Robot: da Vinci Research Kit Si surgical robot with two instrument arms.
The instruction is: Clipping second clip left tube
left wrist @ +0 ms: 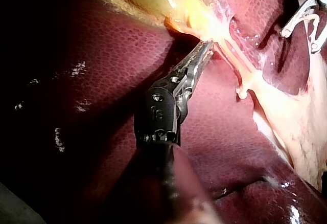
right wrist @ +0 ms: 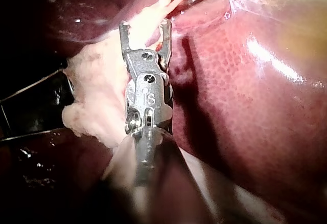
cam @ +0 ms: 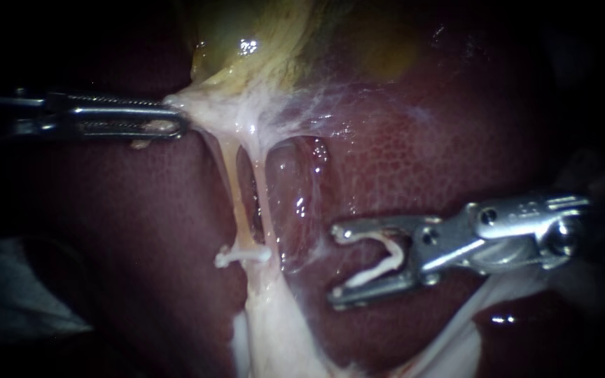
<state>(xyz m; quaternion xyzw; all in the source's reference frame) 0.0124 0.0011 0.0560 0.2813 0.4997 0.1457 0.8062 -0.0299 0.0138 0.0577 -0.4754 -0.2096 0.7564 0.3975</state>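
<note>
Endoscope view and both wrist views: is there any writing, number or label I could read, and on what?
Left instrument: a small stamped mark on its dark housing, too small to read reliably.
Right instrument: a stamped mark on its metal housing, also unreadable.
Liver, gallbladder, tube and its clip: no writing at all.

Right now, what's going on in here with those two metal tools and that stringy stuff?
My slim metal left instrument grips the whitish tissue under the yellow gallbladder, stretching the pale left tube and right tube over the dark red liver. One white clip already sits on the left tube. My right instrument holds a second open white clip beside them, not yet on.
</note>
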